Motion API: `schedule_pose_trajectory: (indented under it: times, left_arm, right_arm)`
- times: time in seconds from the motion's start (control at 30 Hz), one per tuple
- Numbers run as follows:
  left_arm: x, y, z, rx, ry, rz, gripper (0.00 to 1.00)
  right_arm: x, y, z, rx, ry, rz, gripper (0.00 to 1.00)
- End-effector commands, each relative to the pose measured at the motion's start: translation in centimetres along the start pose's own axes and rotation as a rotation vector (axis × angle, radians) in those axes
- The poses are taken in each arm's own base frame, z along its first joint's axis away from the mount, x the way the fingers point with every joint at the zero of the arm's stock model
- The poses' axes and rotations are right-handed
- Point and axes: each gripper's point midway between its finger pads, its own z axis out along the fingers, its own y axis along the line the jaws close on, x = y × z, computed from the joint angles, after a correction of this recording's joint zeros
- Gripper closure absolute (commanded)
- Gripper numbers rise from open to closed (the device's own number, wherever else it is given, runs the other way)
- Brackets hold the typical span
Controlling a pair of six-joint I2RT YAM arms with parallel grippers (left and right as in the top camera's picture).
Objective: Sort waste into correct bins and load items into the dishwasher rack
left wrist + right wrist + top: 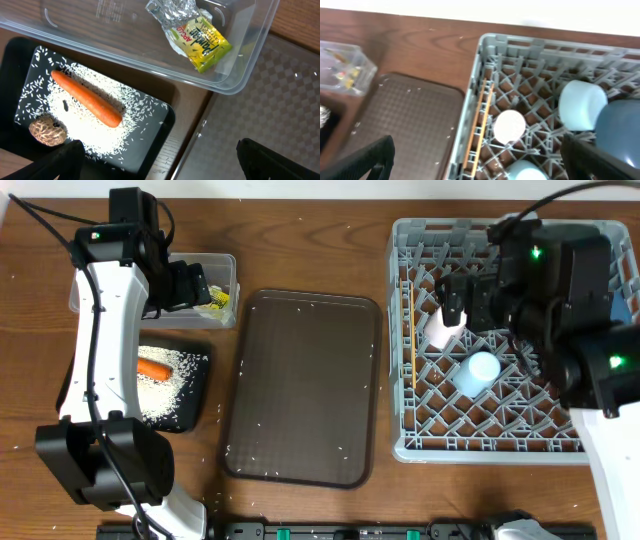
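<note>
Left gripper (pixel 160 160) gapes empty by the tub (pixel 226 262) holding the wrapper (pixel 200 37), upper left. We judge the carrot (pixel 85 97) set apart as food. Right gripper (pixel 480 160), open too, hovers above the rack (pixel 470 100).

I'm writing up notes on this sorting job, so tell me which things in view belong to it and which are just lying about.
Part of the job: carrot, rice, brown lump, wrapper, clear tub, black tray, rack, chopsticks, light blue cup, pinkish cup.
Just lying about: brown serving tray.
</note>
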Motion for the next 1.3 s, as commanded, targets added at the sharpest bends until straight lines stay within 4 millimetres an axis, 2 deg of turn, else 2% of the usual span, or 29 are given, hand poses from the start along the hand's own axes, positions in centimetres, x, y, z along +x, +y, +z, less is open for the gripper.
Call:
schedule_pose_trajectory:
  times: [0.0,0.13,0.5,0.67,0.93,1.03,1.27]
  left_arm:
    - [0.3,0.0,0.4,0.002,0.018,-0.006,0.02]
    - [0.3,0.0,0.4,0.002,0.018,-0.006,0.02]
    - [0.3,0.0,0.4,0.002,0.018,-0.007,0.02]
    - [0.3,0.0,0.4,0.002,0.018,-0.006,0.02]
    - [0.3,0.0,0.4,0.002,0.018,-0.006,0.02]
    - [0.3,0.0,0.4,0.002,0.018,-0.006,0.02]
    - [0.3,0.0,0.4,0.002,0.018,-0.006,0.02]
  right_arm:
    - [1.6,-2.2,-0.9,0.072,-0.066,-0.025,0.01]
    - [4.6,-3.2,-0.6,0.047,-0.174,0.002,0.01]
    - [16.1,-5.7,0.2,0.09,-0.375,0.036,0.01]
    - [19.5,-5.8,1.1,0.073,-0.421,0.04,0.01]
    - [22.4,-6.1,2.8,0.082,-0.449,0.026,0.01]
    - [21.8,-6.0,2.3,0.081,-0.495,0.019,0.01]
    - [21.8,-6.0,2.3,0.081,-0.497,0.019,0.01]
